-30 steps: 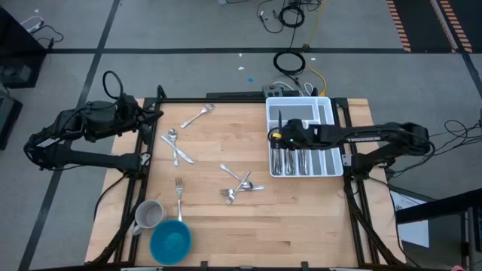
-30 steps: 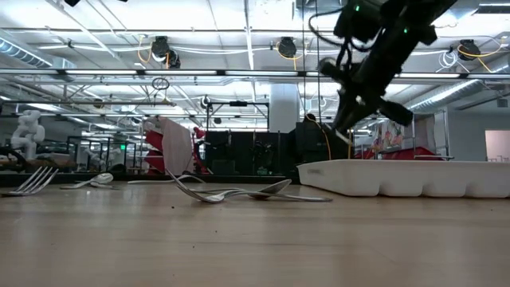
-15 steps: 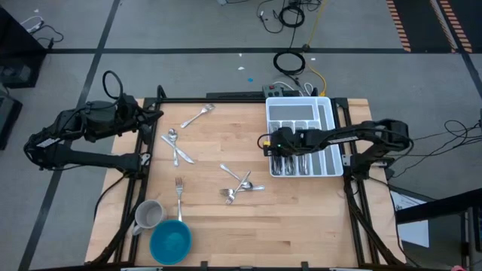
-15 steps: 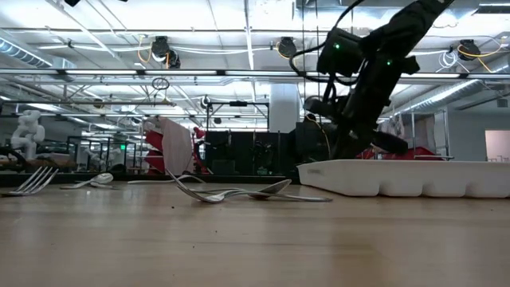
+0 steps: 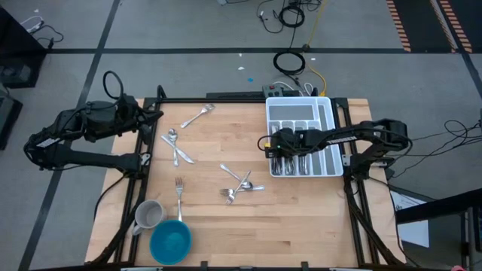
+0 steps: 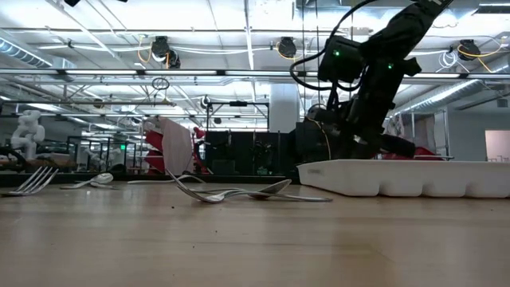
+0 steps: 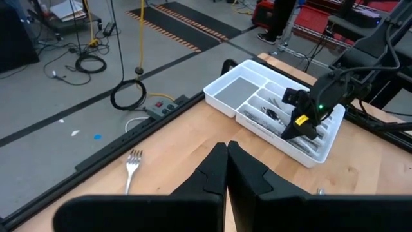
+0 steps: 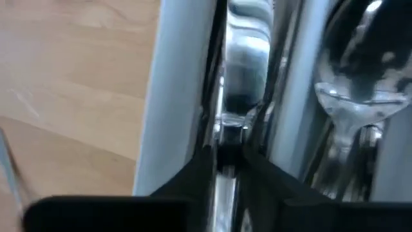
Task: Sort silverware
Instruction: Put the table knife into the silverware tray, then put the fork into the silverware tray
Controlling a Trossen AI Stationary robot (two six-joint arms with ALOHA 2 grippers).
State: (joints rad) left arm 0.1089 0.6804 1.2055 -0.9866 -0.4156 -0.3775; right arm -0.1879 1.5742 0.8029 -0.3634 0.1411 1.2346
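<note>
The tabletop carries a white organiser tray toward two o'clock, its slots running twelve to six. The right claw dips into the slot nearest the tabletop's middle; in the right wrist view its fingers flank a piece of silverware lying lengthwise along that slot, though whether they pinch it I cannot tell. The left claw, pressed together, waits at ten o'clock. Loose forks and spoons lie crossed near the centre, pointing several ways.
</note>
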